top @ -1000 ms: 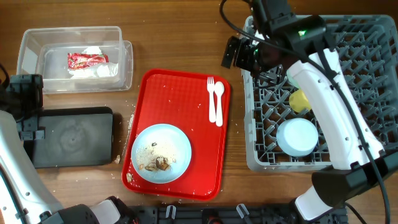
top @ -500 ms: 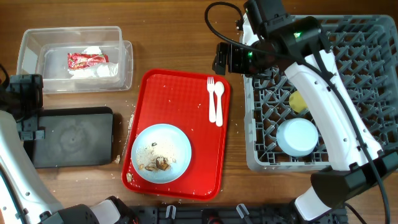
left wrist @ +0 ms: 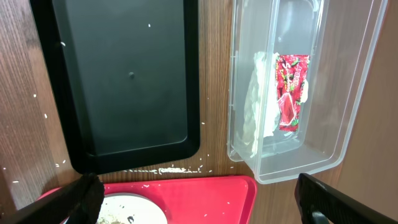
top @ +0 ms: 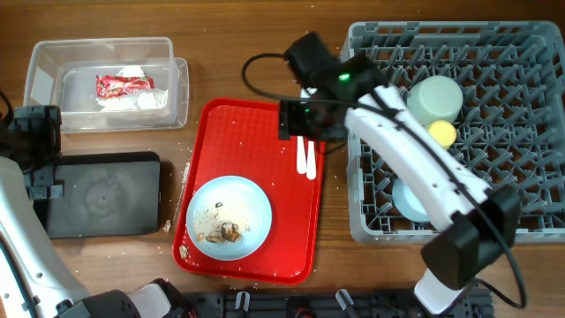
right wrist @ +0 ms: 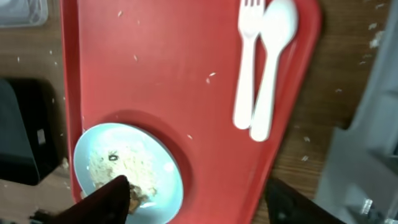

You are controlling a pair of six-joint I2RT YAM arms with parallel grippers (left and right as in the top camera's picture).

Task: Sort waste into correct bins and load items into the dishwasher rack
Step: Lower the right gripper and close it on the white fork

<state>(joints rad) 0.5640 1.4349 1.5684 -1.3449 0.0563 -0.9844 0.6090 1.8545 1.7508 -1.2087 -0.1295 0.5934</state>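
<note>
Grey plastic lattice dishwasher rack [top: 521, 62] holds pale green bowl [top: 435, 99] and yellow cup [top: 441, 133] — white plastic fork [right wrist: 245, 68], spoon [right wrist: 268, 74], scrap-strewn light blue plate [top: 252, 199] pending — right gripper [right wrist: 202, 202] partly open and left gripper [left wrist: 205, 202] spread wide, both empty.

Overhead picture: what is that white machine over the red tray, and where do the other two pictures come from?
That is the right arm of a two-armed robot; each arm ends in a two-finger gripper. One camera looks down from above; the others sit on the wrists, showing their own fingers at the bottom. The right gripper hangs open over the red tray, which carries a fork, a spoon and a plate of scraps. The left gripper, also open, looks at a black tray and a clear tub holding a wrapper and napkin. The grey rack holds a green bowl, a blue bowl and a cup. Nothing is held.
</note>
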